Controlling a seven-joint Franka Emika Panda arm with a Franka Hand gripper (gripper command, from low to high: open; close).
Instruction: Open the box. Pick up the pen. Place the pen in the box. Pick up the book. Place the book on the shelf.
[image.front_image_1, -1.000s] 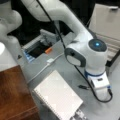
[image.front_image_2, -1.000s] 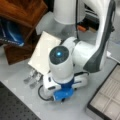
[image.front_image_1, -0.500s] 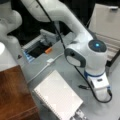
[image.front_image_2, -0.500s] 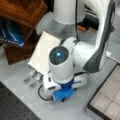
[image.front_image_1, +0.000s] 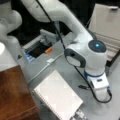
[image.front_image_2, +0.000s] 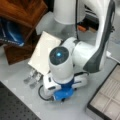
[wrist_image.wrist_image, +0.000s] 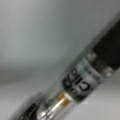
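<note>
One pen (wrist_image.wrist_image: 82, 82) lies diagonally across the wrist view.

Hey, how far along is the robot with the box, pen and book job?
Done: the box stands open. In hand: the gripper is low beside the book, with the pen close under the wrist camera. Left: pen not in the box; book not on the shelf.
</note>
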